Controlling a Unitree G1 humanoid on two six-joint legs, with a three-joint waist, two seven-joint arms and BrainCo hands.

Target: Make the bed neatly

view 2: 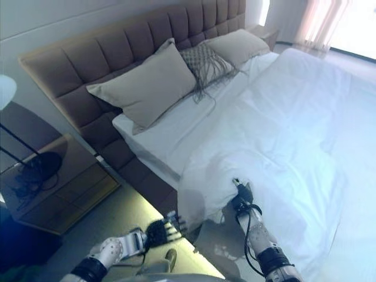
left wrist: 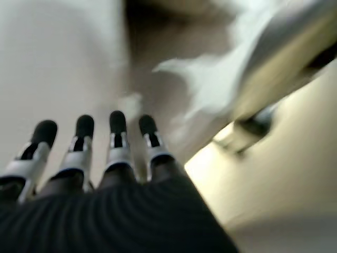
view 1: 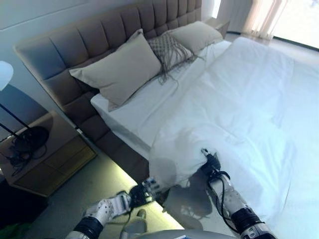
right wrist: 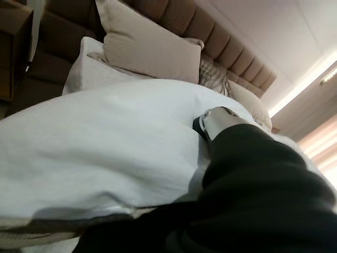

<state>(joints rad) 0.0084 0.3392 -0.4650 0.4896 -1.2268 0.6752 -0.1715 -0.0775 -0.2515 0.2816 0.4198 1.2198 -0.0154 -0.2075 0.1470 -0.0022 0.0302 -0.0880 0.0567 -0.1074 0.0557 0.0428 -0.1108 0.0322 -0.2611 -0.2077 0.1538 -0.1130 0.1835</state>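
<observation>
Your bed (view 1: 75, 55) is only partly made. The white duvet (view 1: 249, 99) already covers most of the mattress, reaching up toward the far pillow, but on the near side it stops short: a strip of bare white sheet (view 1: 144, 107) shows between the duvet's top edge and the pillows. The near corner of the duvet is bunched into a rounded hump that hangs over the side of the bed frame, not yet pulled flat.

Your right hand (view 1: 211, 162) sits on that hump, pressed into the fabric. Its wrist view shows one finger lying against the cloth while the rest is out of sight behind the dark wrist; the hand is clamped on the duvet, not merely resting on it. Your left hand (view 1: 144, 191) hangs low beside the bed, below the drooping corner, with its fingers (left wrist: 118, 139) straight and apart, holding nothing.

At the headboard, the large beige pillow (view 1: 119, 69) leans upright, the fringed cushion (view 1: 172, 50) lies beside it, and a second beige pillow (view 1: 197, 35) rests farther along; they look reasonably placed. The nightstand (view 1: 47, 159) stands to the side, untouched by the job.

What remains, by my reading: draw the near corner up toward the pillows, spread out the hump, and smooth the wrinkles running across the middle of the duvet.
</observation>
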